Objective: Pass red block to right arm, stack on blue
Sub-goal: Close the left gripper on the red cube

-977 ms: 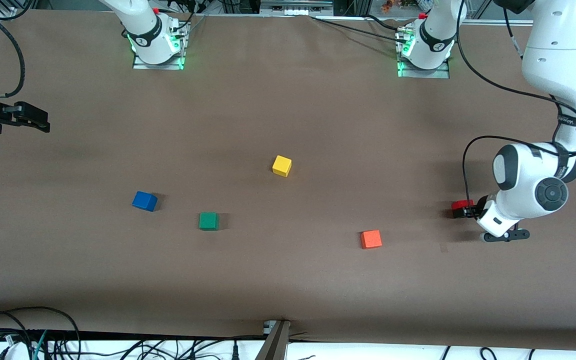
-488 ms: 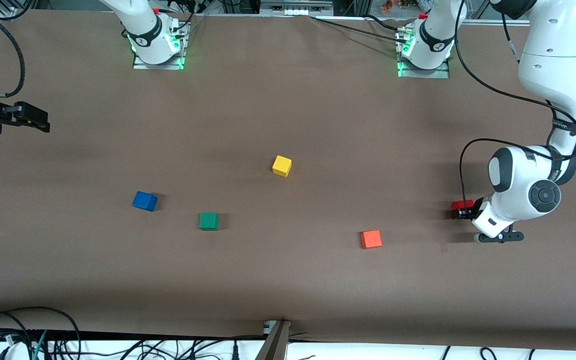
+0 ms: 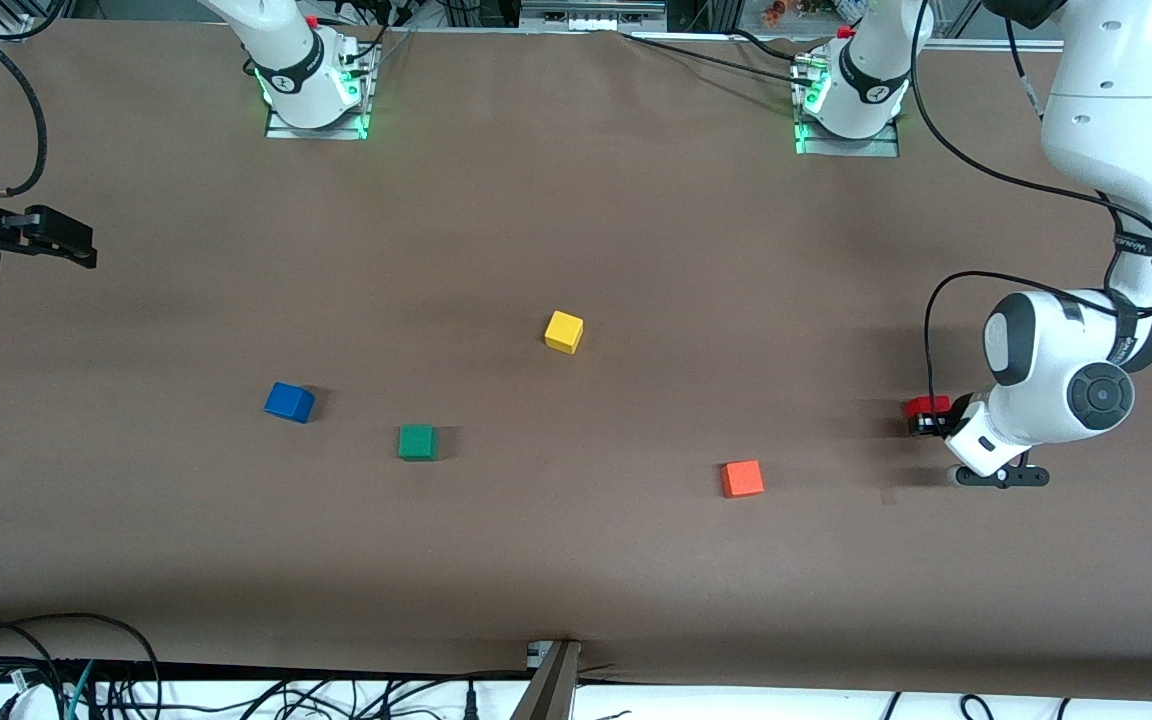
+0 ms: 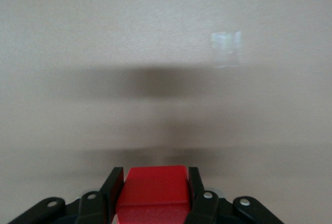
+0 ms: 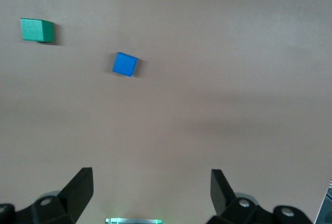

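Note:
My left gripper (image 3: 922, 418) is shut on the red block (image 3: 926, 404) and holds it low over the table at the left arm's end. In the left wrist view the red block (image 4: 151, 190) sits between the black fingers (image 4: 111, 187). The blue cube (image 3: 288, 402) rests on the table toward the right arm's end and also shows in the right wrist view (image 5: 124, 64). My right gripper (image 3: 64, 240) hangs open and empty above the table's edge at the right arm's end, well apart from the blue cube; its fingers (image 5: 80, 187) stand wide apart.
A green cube (image 3: 417, 441) lies beside the blue cube, a little nearer the camera. A yellow cube (image 3: 563, 331) sits mid-table. An orange cube (image 3: 742, 478) lies between the green cube and my left gripper. Cables run along the table's front edge (image 3: 556, 655).
My left arm's wrist stayed nearly in place, and its gripper went from fully open to closed on the red block. My right gripper stayed still.

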